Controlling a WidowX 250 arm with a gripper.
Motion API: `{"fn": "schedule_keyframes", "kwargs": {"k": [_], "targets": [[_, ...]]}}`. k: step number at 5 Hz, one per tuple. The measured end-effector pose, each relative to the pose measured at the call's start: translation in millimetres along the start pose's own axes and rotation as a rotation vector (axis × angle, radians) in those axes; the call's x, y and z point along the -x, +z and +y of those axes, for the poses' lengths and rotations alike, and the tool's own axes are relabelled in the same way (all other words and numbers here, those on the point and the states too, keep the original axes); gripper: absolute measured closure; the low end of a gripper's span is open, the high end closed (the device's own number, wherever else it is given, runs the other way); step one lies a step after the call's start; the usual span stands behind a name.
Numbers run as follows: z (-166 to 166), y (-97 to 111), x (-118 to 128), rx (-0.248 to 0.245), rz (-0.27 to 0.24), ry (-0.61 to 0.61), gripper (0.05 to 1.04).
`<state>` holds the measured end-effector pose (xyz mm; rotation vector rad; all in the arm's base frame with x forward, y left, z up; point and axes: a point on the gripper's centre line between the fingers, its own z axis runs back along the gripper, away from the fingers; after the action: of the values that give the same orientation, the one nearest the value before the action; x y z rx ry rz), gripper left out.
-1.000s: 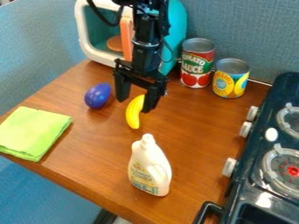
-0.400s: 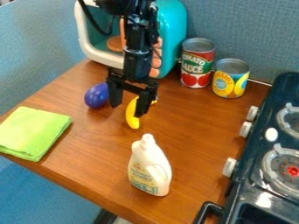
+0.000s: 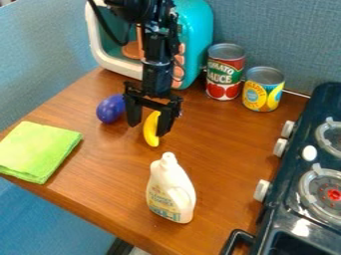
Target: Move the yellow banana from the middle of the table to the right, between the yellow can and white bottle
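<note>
At the table's (image 3: 110, 169) left corner lies a folded green cloth (image 3: 40, 149); near the rear-left edge, a purple ball (image 3: 110, 109). A toy microwave (image 3: 196, 30) occupies the rear corner. The gripper (image 3: 147, 130) is open, holding nothing, beside the yellow banana (image 3: 152, 132), which rests mid-table; contact cannot be determined. Judged status: alignment near, grasp and lift outstanding. Toward the front edge stands a white bottle (image 3: 171, 191), front label printed. Along the rear edge: a red-labelled can (image 3: 225, 72), then a yellow-labelled can (image 3: 263, 89), both printed.

Count on and around the table (image 3: 220, 149): cans (image 3: 225, 71), 2; bottle (image 3: 170, 190), 1; banana (image 3: 152, 130), 1; purple ball (image 3: 111, 109), 1; cloth (image 3: 37, 149), 1; toy microwave (image 3: 196, 30), 1; stove (image 3: 293, 164), 1.
</note>
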<state>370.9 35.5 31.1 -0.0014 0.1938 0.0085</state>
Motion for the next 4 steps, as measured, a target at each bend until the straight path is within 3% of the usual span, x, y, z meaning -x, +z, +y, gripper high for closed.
{"fn": "schedule_keyframes", "kwargs": {"k": [1, 2, 3, 4], "targets": [[9.9, -8.2, -1.4, 0.028, 0.001, 0.048, 0.121], [9.0, -11.8, -0.9, 0.048, -0.003, 0.066, 0.248], [7.2, -11.7, 2.0, 0.066, 0.015, 0.077, 0.536], [6.8, -12.3, 3.4, 0.068, 0.018, 0.076, 0.584]]}}
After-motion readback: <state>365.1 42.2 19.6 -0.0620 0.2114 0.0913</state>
